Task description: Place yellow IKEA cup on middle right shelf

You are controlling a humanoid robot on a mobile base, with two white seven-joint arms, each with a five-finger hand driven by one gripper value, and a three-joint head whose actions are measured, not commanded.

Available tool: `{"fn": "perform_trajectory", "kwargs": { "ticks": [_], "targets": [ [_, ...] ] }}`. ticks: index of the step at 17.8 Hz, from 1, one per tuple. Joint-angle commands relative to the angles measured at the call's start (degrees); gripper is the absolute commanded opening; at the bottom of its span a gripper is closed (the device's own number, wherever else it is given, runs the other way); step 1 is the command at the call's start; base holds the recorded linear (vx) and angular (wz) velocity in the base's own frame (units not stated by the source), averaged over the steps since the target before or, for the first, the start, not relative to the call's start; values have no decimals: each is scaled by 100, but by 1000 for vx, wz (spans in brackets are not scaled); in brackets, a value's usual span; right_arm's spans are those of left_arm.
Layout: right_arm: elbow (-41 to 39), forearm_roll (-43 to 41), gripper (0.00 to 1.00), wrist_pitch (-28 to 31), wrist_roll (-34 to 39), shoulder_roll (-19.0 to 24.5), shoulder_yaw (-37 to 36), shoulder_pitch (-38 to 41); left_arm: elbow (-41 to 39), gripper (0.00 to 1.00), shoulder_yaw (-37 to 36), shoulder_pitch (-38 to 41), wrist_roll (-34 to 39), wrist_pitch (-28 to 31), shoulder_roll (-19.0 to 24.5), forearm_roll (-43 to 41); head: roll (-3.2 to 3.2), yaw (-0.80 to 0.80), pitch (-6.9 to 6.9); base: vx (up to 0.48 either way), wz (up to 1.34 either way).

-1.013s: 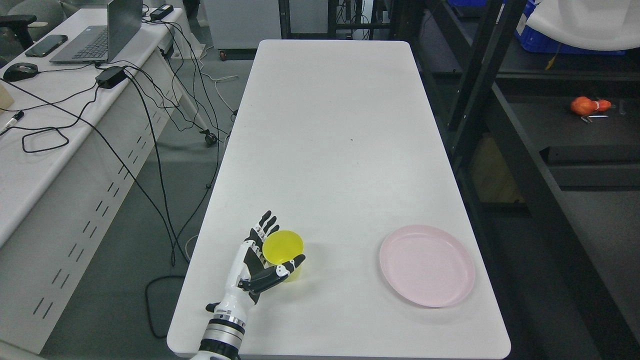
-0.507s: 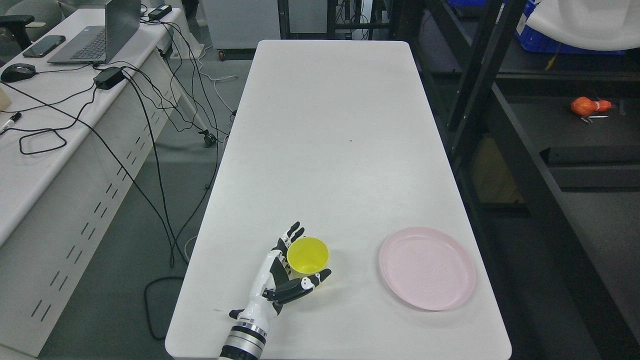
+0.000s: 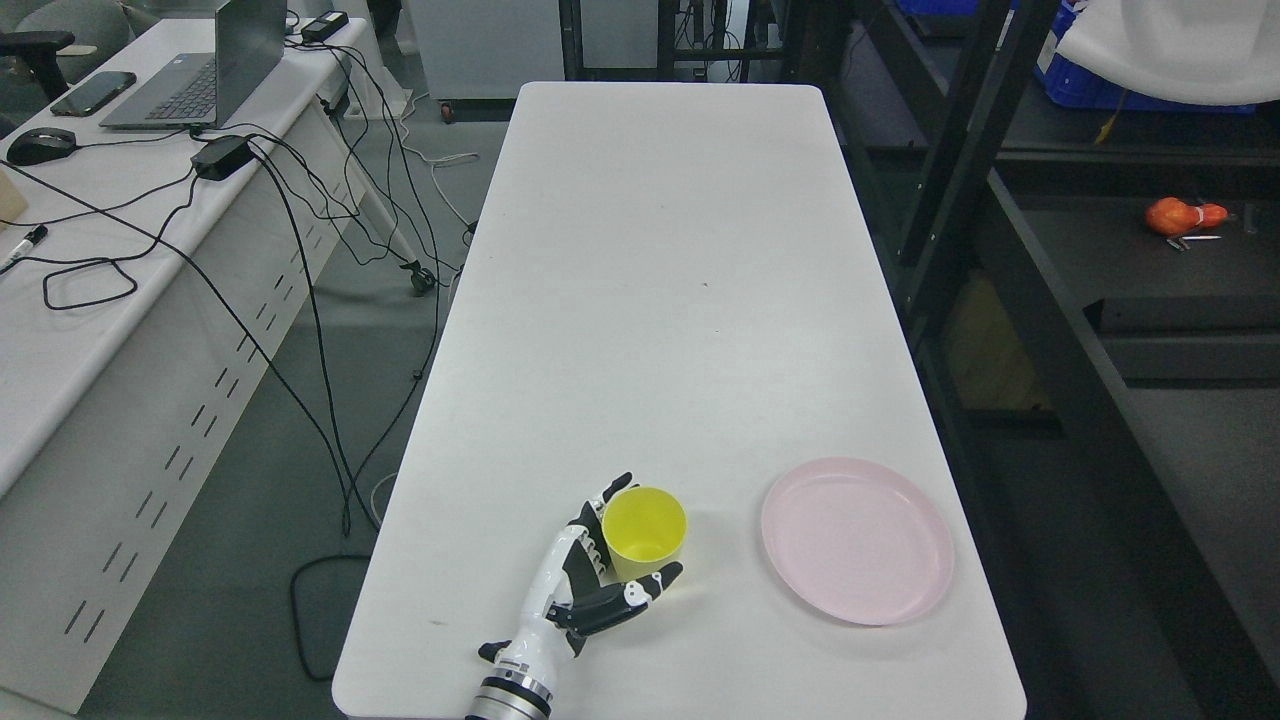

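The yellow cup (image 3: 646, 522) stands upright and open-topped on the white table (image 3: 660, 250), near its front edge. My left hand (image 3: 644, 538) comes in from the bottom edge and wraps the cup. Its fingers (image 3: 612, 492) lie against the cup's left and far side, and the thumb (image 3: 640, 592) crosses the near side. The black shelf unit (image 3: 1010, 260) stands along the table's right side. One of its dark shelf boards (image 3: 1100, 250) is visible at mid height. My right arm is out of view.
A pink plate (image 3: 857, 540) lies right of the cup, a short gap away. An orange object (image 3: 1180, 215) sits on the shelf board. A desk (image 3: 90, 300) with a laptop (image 3: 200, 75) and trailing cables (image 3: 320, 300) stands left across an aisle.
The left hand and the yellow cup have travelled together to the right and slightly nearer, toward the pink plate. The camera has shifted a little.
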Motion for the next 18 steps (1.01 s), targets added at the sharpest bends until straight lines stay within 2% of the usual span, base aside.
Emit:
{"fn": "perform_trajectory", "kwargs": {
  "ticks": [1, 3, 5, 7, 10, 18],
  "targets": [
    [-1, -141, 99, -19, -1230, -100, 97, 61, 44, 61, -112, -113, 13, -131, 100, 119, 0, 0, 0, 0, 0],
    [-1, -141, 99, -19, -1230, -100, 97, 61, 35, 37, -60, -113, 13, -446, 100, 453, 0, 0, 0, 0, 0],
    [-1, -141, 100, -19, -1230, -100, 97, 61, 27, 23, -42, -104, 21, -693, 100, 542, 0, 0, 0, 0, 0],
    [-1, -141, 100, -19, -1230, -100, 97, 61, 0, 2, -16, -26, 48, -1079, 100, 577, 0, 0, 0, 0, 0],
    [-1, -141, 99, -19, -1230, -100, 97, 61, -131, 0, -24, 89, 39, -1301, 100, 630, 0, 0, 0, 0, 0],
    [-1, -141, 99, -19, -1230, -100, 97, 61, -1054, 0, -51, 467, 30, -1327, 100, 639, 0, 0, 0, 0, 0]
  ]
}}
